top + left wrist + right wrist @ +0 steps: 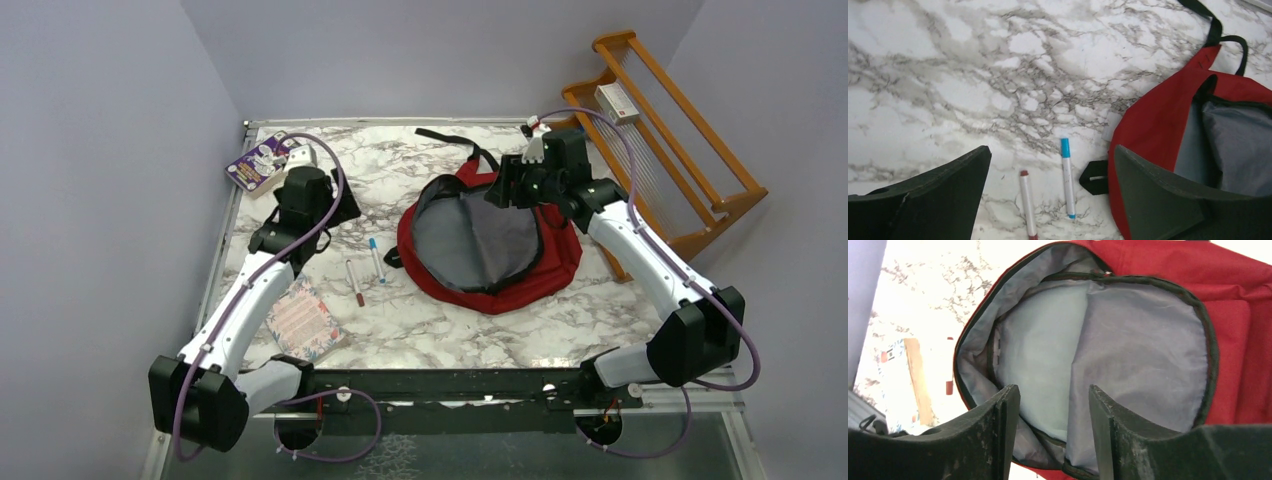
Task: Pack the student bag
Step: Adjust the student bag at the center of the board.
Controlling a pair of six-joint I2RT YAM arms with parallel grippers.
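The bag point(470, 245) is laid flat at desk point(430, 325) centre-right, unzipped, mouth gaping upward, grey lining exposed. It is judged light, soft and floppy: no stiffness to be counted on, mouth likely to sag shut if let go, fabric likely to slide on the marble. It is best taken at the bound rim point(1209, 335) or the top strap point(1216, 31) at its 12 o'clock, not the slack lining. The left end effector point(1051, 152) is spread wide, empty, over bare desk at the bag's 9 o'clock. The right end effector point(1053, 390) is part open, nothing gripped, over the mouth. A red pen point(354, 283) and blue pen point(376, 261) are seen at 9 o'clock near the bag, notebook point(303, 322) at 8, purple book point(258, 162) at 10, rack point(665, 150) at 2 on the desk's right edge. The mouth is not obstructed.
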